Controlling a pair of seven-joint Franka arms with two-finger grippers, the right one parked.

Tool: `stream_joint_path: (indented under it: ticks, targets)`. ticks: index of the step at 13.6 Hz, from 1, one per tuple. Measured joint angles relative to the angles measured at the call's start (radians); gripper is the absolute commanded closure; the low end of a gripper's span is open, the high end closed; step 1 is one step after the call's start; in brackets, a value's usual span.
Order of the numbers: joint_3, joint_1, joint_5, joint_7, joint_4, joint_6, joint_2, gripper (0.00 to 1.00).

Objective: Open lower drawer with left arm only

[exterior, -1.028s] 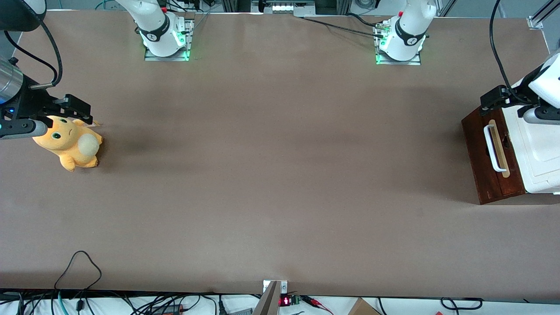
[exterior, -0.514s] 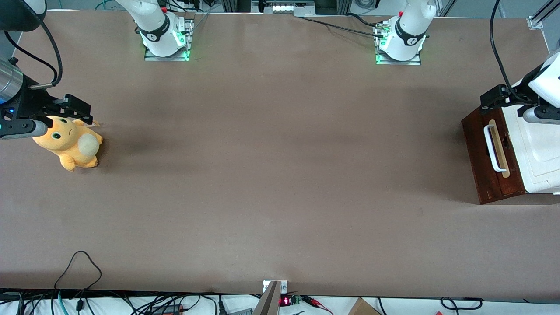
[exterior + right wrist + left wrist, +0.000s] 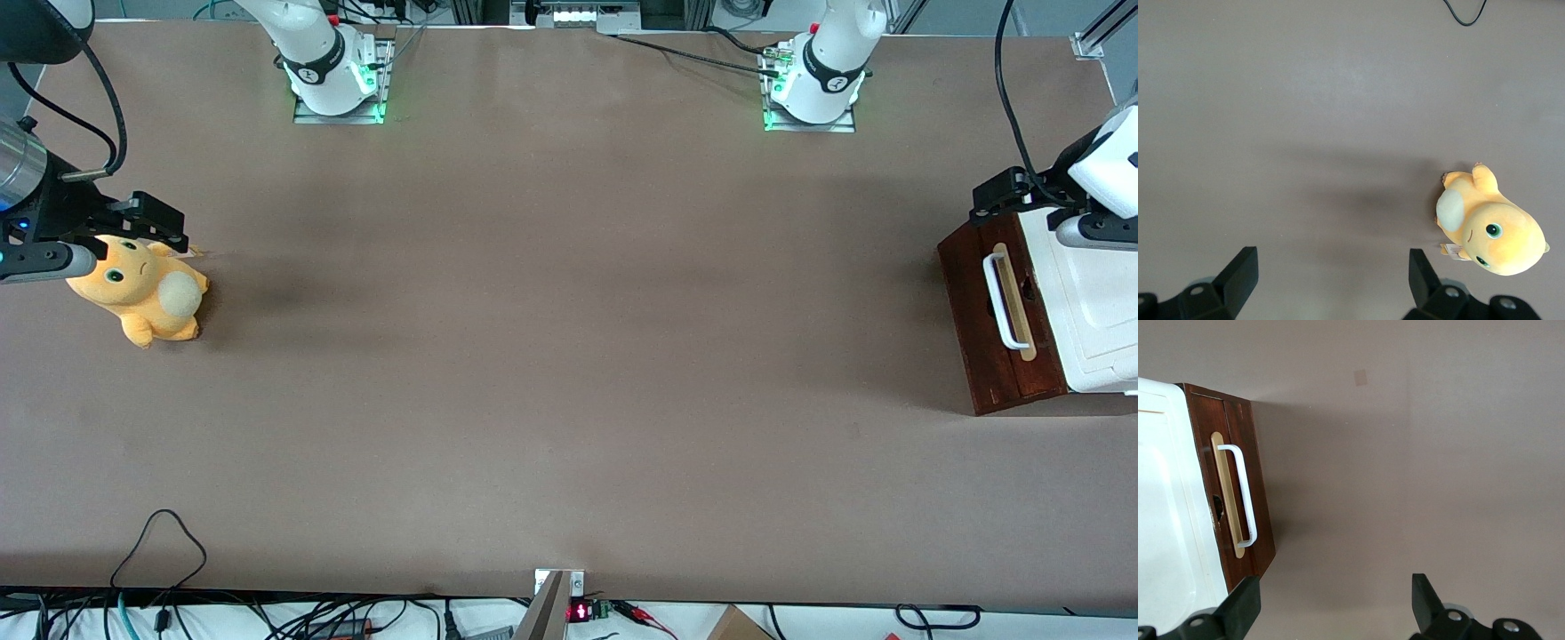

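Observation:
The lower drawer (image 3: 969, 302) is a dark reddish-brown wooden front at the working arm's end of the table, and it looks shut against its white cabinet (image 3: 1098, 302). A white loop handle (image 3: 997, 300) lies along a pale wood strip on that front. My left gripper (image 3: 1000, 196) hovers above the end of the front that is farther from the front camera, touching nothing. In the left wrist view the gripper (image 3: 1335, 607) is open over bare table, with the drawer front (image 3: 1261, 520) and handle (image 3: 1247, 495) beside one finger.
A yellow plush toy (image 3: 142, 289) lies toward the parked arm's end of the table. The two arm bases (image 3: 809, 84) stand at the edge farthest from the front camera. Loose cables (image 3: 160, 542) trail over the nearest edge. A small pale patch (image 3: 1361, 377) marks the tabletop.
My left gripper and wrist have drifted slightly away from the front camera and a touch out over the drawer front. The drawer has not moved.

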Motion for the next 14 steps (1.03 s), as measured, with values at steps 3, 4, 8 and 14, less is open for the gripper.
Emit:
stream_joint_path:
  ticks: [3, 4, 8, 14]
  targets:
    - [0.0, 0.0, 0.0, 0.002, 0.0, -0.001, 0.007, 0.0]
    - [0.0, 0.0, 0.003, 0.002, 0.0, -0.001, 0.011, 0.0]
    - [-0.051, -0.006, 0.191, 0.004, -0.001, -0.002, 0.032, 0.0]
    - [-0.181, -0.003, 0.551, -0.215, -0.05, -0.007, 0.136, 0.0]
